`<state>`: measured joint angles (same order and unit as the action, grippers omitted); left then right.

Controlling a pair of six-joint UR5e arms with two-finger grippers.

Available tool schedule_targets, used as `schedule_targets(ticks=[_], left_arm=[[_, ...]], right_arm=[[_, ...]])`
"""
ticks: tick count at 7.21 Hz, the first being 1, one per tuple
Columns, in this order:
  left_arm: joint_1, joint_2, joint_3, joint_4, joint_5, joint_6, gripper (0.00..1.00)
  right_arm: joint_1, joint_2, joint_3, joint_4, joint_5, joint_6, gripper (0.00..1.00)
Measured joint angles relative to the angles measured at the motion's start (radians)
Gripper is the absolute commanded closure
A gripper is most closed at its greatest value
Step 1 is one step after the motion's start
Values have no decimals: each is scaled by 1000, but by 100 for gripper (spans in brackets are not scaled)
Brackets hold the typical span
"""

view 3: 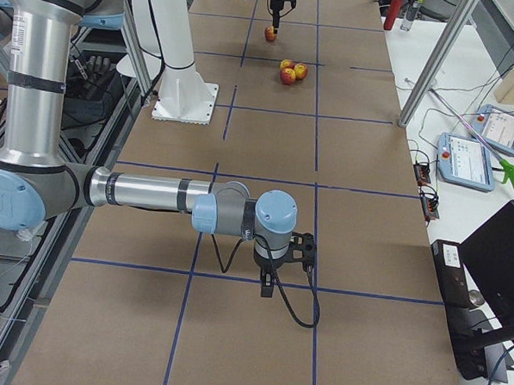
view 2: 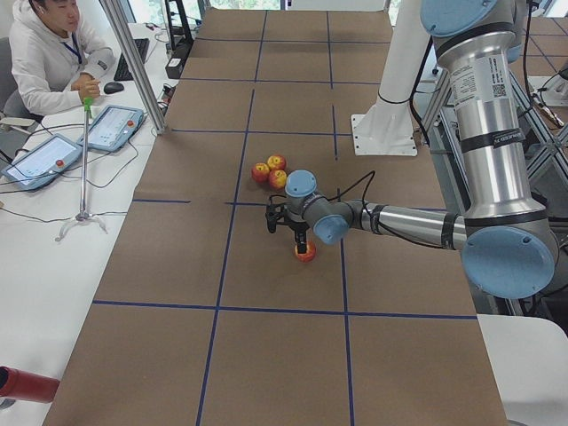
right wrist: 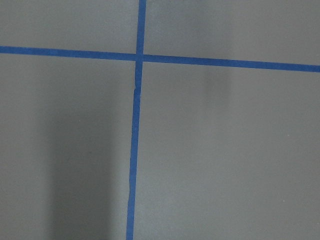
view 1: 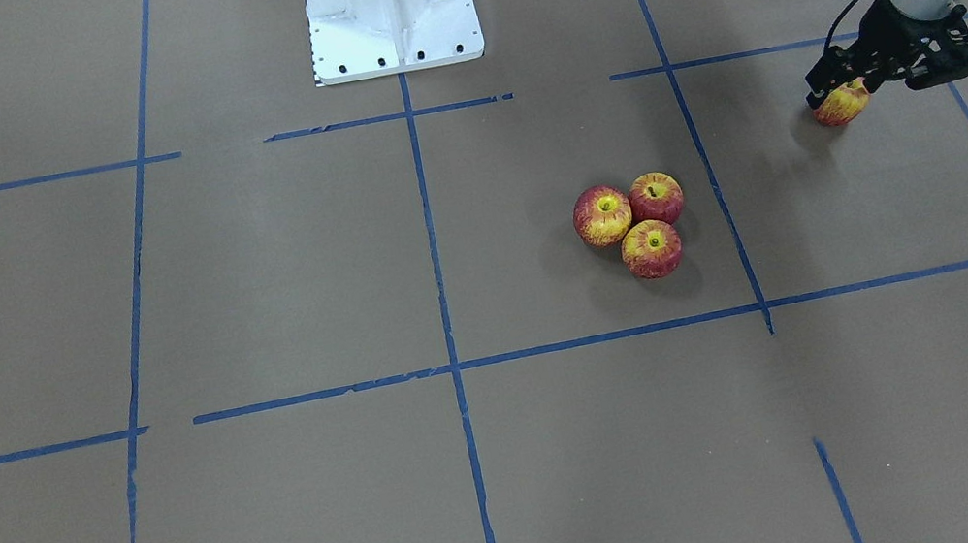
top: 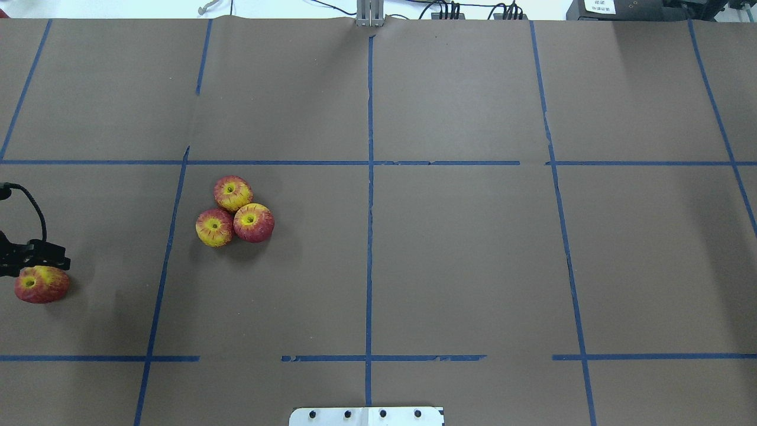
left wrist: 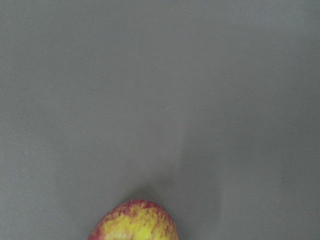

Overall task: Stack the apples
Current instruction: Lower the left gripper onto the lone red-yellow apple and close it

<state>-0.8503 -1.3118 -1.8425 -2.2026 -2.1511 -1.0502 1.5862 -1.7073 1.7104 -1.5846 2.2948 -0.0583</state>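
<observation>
Three red-and-yellow apples (view 1: pixel 636 222) sit touching in a tight cluster on the brown table, also in the overhead view (top: pixel 235 210). A fourth apple (view 1: pixel 844 105) lies apart near the robot's left table end, on the surface, its dimple turned sideways in the overhead view (top: pixel 41 284). My left gripper (view 1: pixel 838 94) comes down on it, fingers open. The left wrist view shows the apple's top (left wrist: pixel 134 222) at the bottom edge. My right gripper (view 3: pixel 267 290) shows only in the exterior right view, low over the table; I cannot tell its state.
The white robot base (view 1: pixel 391 7) stands at the table's robot side. Blue tape lines (top: pixel 369 236) grid the brown paper. An operator (view 2: pixel 53 49) sits at a side desk with tablets (view 2: pixel 40 160). A thin stand (view 2: pixel 82 160) rises beside the table.
</observation>
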Motion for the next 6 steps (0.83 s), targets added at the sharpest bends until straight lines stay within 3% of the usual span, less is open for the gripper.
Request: schedule_targets(ticks=[6], left_arm=[[32, 23, 25, -4, 25, 2, 1]], right_arm=[[0, 0, 0, 0, 0, 0, 0]])
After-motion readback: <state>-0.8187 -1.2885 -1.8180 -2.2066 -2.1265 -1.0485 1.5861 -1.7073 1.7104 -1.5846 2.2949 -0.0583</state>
